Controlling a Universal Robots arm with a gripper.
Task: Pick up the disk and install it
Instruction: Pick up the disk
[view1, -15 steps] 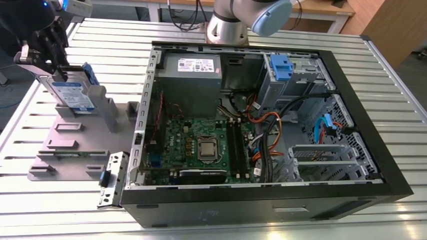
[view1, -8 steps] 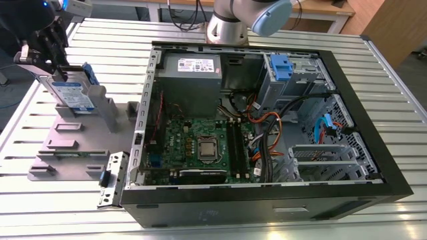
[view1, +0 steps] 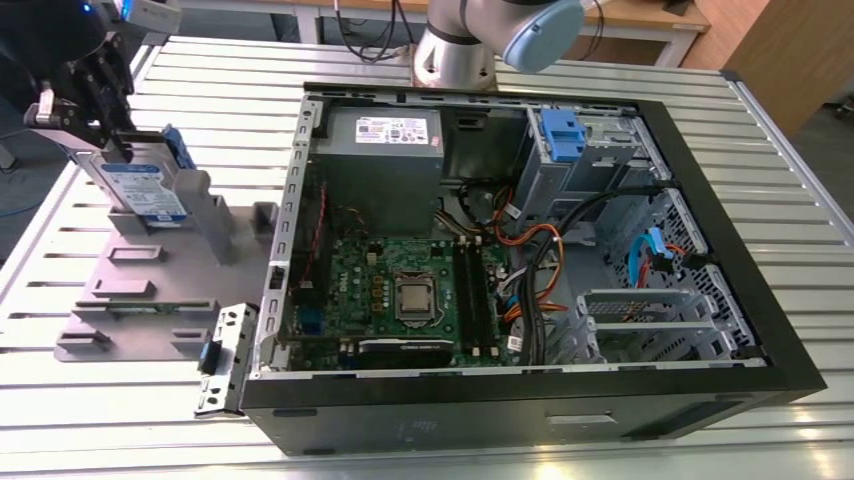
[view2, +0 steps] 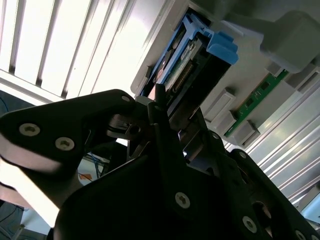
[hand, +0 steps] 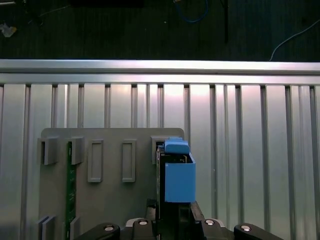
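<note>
Blue-bracketed disk (hand: 178, 181) upright, tool (view1: 115, 148) at it

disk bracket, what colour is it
Blue; the disk's bracket shows best in the first wrist view.

I work over a table of ribbed silver aluminium slats (view1: 761, 150), glaring bright in both wrist views; beyond it in the exterior view stands a pale wooden desk (view1: 641, 15), a light-brown wooden panel (view1: 787, 50) at that view's right; past the table's rim in the first wrist view lies a dark floor (hand: 100, 30), a blue cable (hand: 192, 15) and a white cable (hand: 295, 39) on it.
</note>
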